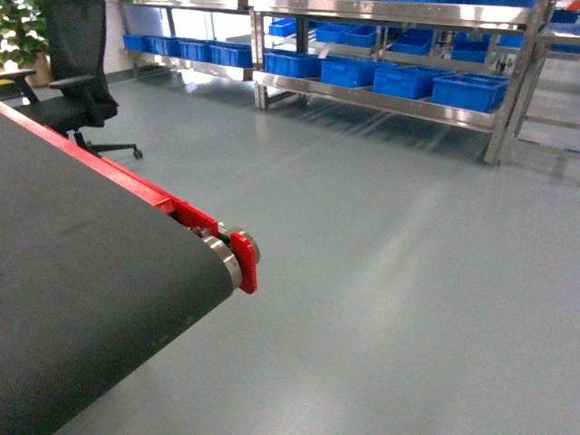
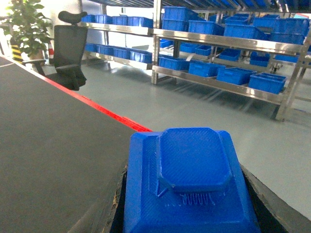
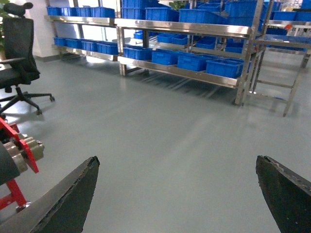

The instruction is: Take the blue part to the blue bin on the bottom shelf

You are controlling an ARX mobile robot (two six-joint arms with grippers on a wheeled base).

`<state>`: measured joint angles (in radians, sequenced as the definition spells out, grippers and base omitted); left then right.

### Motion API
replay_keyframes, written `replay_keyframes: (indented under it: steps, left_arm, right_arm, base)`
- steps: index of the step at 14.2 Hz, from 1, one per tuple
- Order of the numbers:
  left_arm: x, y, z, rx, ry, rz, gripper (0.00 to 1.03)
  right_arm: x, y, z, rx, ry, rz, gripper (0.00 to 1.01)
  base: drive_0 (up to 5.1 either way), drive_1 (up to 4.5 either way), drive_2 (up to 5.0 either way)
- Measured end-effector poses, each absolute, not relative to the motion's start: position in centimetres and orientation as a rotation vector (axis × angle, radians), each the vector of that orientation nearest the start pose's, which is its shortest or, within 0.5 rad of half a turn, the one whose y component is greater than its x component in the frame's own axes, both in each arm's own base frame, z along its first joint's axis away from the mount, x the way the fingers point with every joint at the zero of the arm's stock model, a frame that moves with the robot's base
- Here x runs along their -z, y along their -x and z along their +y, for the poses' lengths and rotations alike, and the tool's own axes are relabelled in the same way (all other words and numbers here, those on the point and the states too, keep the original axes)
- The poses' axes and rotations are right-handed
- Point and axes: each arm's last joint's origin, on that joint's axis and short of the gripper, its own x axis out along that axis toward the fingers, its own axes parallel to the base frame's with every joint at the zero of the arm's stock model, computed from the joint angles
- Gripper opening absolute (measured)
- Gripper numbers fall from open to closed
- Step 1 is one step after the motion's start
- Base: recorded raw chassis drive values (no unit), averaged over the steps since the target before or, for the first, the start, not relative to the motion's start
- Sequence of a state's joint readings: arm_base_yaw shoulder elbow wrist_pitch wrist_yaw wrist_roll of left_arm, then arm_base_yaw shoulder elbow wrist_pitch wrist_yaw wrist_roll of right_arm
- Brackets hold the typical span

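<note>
Blue part (image 2: 189, 184) fills the lower centre of the left wrist frame, clamped in the left gripper (image 2: 187, 213), whose dark fingers (image 2: 272, 208) flank it on both sides. Beside it at left lies the conveyor belt (image 1: 82, 281) (red edge rail, steel end roller). Right gripper (image 3: 177, 194): fingers spread wide, nothing between, grey floor below. Bottom shelf (image 1: 381, 101) sits upper right in the head frame, carrying blue bins (image 1: 469, 91). Office chair (image 1: 77, 77) upper left.

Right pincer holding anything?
No. In the right wrist view the right pincer stands open, only bare grey floor between its dark fingers.
</note>
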<state>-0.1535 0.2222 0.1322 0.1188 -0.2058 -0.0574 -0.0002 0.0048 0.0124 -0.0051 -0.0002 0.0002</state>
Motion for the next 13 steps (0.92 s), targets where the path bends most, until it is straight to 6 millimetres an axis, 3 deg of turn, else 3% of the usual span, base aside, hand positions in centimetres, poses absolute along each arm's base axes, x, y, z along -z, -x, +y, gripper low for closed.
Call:
replay_keyframes:
  steps: [13]
  left_arm:
    - [-20.22,-10.76,-1.07,-0.051,0.063,-0.030,0.43]
  right_arm:
    - [-16.69,-9.72,0.00,0.000,0.000,-0.002,0.98]
  base:
    - [-1.6,-1.61,-1.6]
